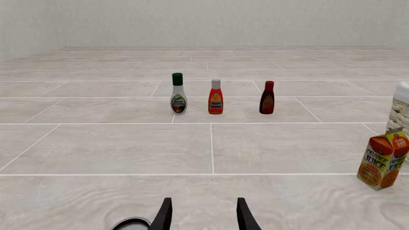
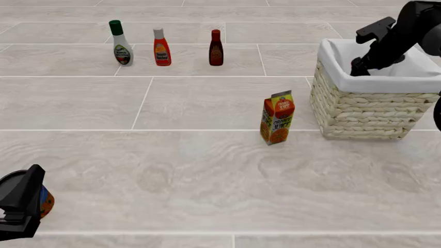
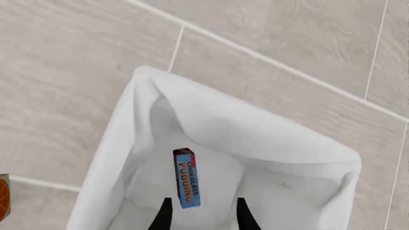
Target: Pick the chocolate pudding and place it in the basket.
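**Pudding Box Inside Basket, Right Jaws Empty Above It**

The right jaws [image 3: 201,213] stood parted and held nothing; the two fingertips [image 3: 164,215] flanked a gap directly above the chocolate pudding [image 3: 185,178]. The pudding box lay on the white cloth lining at the bottom of the basket [image 2: 358,111], clear of both fingertips. In the front view the right arm reached over the basket's rim at the right side of the desk [image 2: 206,170], with the jaws down inside the basket.

The left jaws [image 1: 203,215] were likewise parted and empty, low over the near left part of the desk. An orange juice carton [image 2: 277,117] stood upright just left of the basket. Three bottles [image 2: 162,47] stood in a row at the far side.
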